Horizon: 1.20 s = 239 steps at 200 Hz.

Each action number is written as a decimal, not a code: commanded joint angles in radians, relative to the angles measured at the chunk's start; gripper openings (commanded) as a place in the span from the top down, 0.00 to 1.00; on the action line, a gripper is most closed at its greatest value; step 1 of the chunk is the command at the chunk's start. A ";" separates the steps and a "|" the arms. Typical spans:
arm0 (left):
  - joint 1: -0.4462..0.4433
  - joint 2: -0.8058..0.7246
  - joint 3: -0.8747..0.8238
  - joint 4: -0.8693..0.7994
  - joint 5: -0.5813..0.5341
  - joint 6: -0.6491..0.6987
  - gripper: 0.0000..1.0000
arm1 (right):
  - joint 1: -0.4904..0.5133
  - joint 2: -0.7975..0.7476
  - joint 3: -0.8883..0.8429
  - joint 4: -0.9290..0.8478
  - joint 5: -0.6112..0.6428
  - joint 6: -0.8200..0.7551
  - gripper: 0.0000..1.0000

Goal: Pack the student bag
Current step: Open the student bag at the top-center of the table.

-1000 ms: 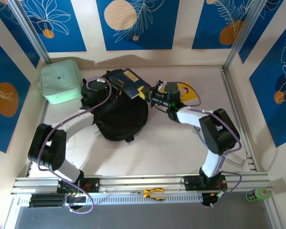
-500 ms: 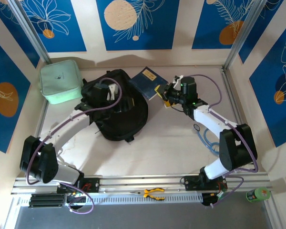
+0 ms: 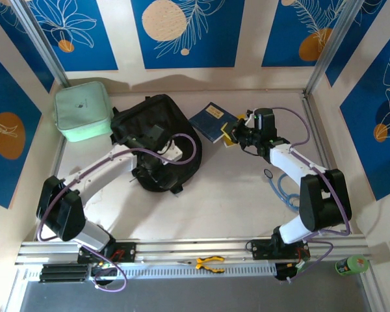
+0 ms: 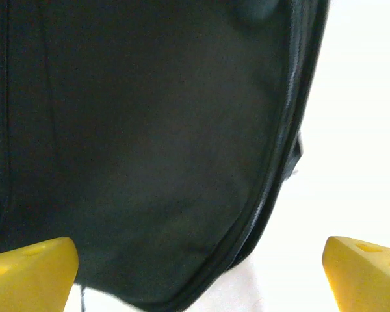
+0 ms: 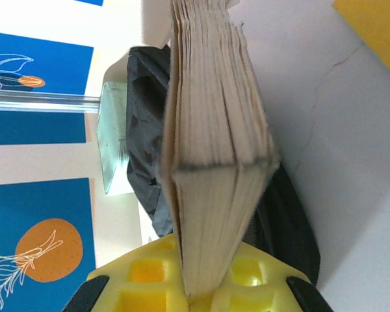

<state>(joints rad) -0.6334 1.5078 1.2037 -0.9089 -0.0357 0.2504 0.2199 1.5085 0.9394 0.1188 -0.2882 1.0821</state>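
Observation:
The student bag, a black soft backpack, lies at the table's back centre. My left gripper hovers over it. In the left wrist view its yellow fingertips stand far apart at the bottom corners with nothing between them. Below them is black bag fabric, its seamed edge curving to the right. My right gripper is shut on a blue book just right of the bag. The right wrist view has the book's page edges clamped in the yellow jaws of that gripper, with the bag behind.
A mint-green zip case sits at the back left, beside the bag. A yellow flat item lies on the table right of the book. Pliers rest on the front rail. White table spreads out in front of the bag.
My left gripper has opened wide and shifted over the bag. My right gripper has carried the book to the right, from above the bag to beside it.

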 commanded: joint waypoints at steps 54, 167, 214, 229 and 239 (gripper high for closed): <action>-0.006 0.100 0.055 -0.090 0.002 0.234 0.24 | -0.031 -0.082 -0.071 0.099 -0.051 0.028 1.00; -0.021 0.156 0.022 -0.024 -0.023 0.310 0.43 | -0.056 -0.093 -0.133 0.203 -0.052 0.069 1.00; -0.023 0.171 0.028 -0.037 0.009 0.341 0.43 | -0.058 -0.087 -0.136 0.192 -0.051 0.067 1.00; -0.034 0.175 0.014 -0.002 -0.066 0.350 0.49 | -0.059 -0.088 -0.137 0.188 -0.050 0.067 1.00; -0.040 0.182 0.011 0.000 -0.090 0.360 0.50 | -0.057 -0.088 -0.135 0.186 -0.048 0.066 1.00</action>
<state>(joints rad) -0.6521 1.6707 1.2266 -0.9176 -0.0654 0.5694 0.1677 1.4425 0.8062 0.2695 -0.3183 1.1461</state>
